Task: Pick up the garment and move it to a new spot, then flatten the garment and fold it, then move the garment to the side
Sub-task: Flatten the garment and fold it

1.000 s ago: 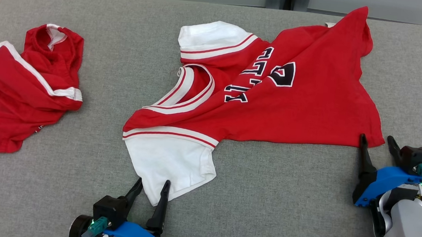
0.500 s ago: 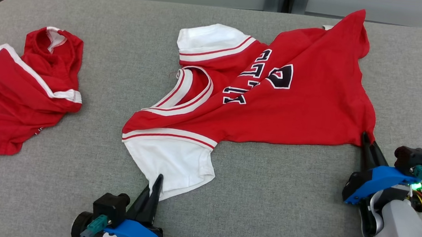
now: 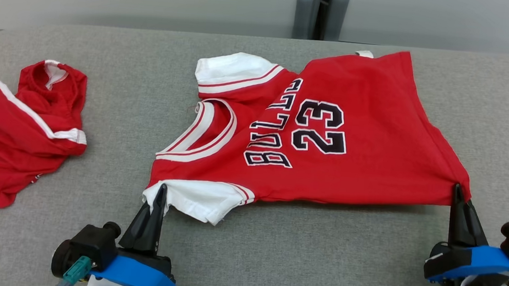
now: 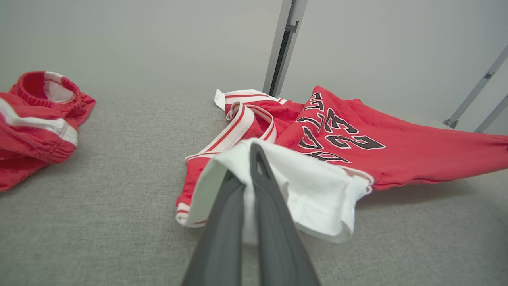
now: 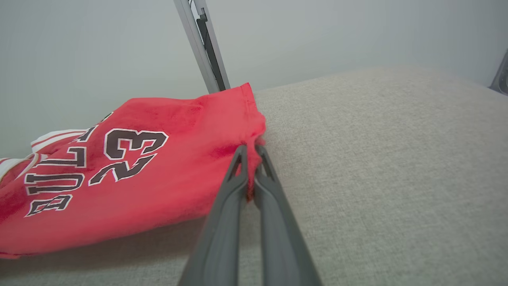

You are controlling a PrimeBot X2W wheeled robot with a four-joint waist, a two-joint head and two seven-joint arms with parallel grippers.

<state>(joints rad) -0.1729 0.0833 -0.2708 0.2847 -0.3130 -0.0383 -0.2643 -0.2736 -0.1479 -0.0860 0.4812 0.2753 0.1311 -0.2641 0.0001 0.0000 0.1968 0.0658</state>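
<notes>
The garment [image 3: 372, 162] is a red jersey with white sleeves and "BULLS 23" on its front, spread on the grey table with its near edge raised off the surface. My left gripper [image 3: 161, 189] is shut on the near white sleeve [image 4: 301, 186], whose cloth is pinched between the fingers [image 4: 254, 151] in the left wrist view. My right gripper [image 3: 457, 190] is shut on the garment's near hem corner, seen bunched at the fingertips [image 5: 250, 153] in the right wrist view. The garment [image 5: 158, 186] sags between the two grips.
Crumpled red shorts with white trim [image 3: 15, 140] lie at the table's left side, also seen in the left wrist view [image 4: 31, 123]. The grey fabric table [image 3: 317, 268] has bare room in front and to the right. A grey post [image 3: 321, 10] stands behind the far edge.
Both grippers shut, the left on the white sleeve and the right on the hem corner, then lifted and pulled. The jersey unfolded so its number shows. The head camera shifted too.
</notes>
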